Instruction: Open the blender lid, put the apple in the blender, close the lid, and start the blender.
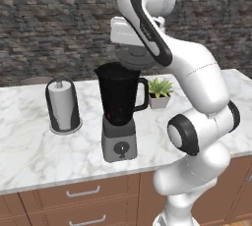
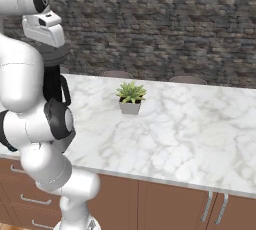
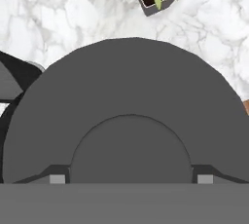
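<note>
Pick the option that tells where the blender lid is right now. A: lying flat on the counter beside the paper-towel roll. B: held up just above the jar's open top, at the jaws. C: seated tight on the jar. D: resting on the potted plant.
B: in the left base view the blender lid hangs at the hand, above the rim of the blender, with a gap between them.

Dark grey blender lid (image 3: 131,91); black translucent blender (image 1: 119,107) on grey base; white, grey-veined marble desk (image 1: 29,141); green potted plant (image 2: 130,97).
</note>
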